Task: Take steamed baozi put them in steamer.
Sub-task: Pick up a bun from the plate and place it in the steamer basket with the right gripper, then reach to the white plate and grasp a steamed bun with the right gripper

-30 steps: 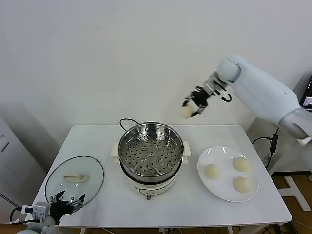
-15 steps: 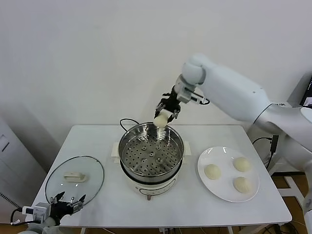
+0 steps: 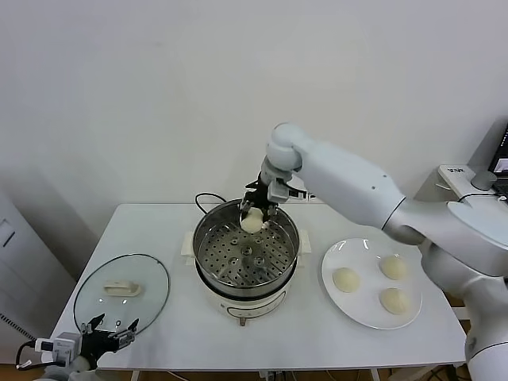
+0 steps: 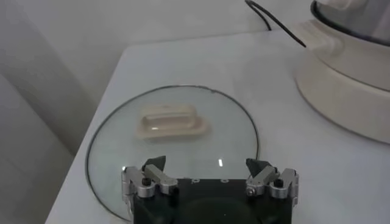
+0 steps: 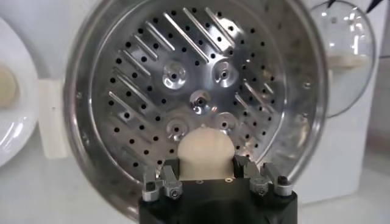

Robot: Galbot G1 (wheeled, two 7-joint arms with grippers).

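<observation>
- Steel steamer sat bare of buns; our right gripper hung over its far rim, fingers clamped on one baozi.
- Three baozi waited on the white plate: four in all, none placed.
- Our left gripper idled, fingers apart, by the one glass lid.

no readable text, labels or numbers

Glossy white, rounded arm shells; black grippers – the right gripper with silvery, screw-studded finger mounts, apparently metal.
</observation>
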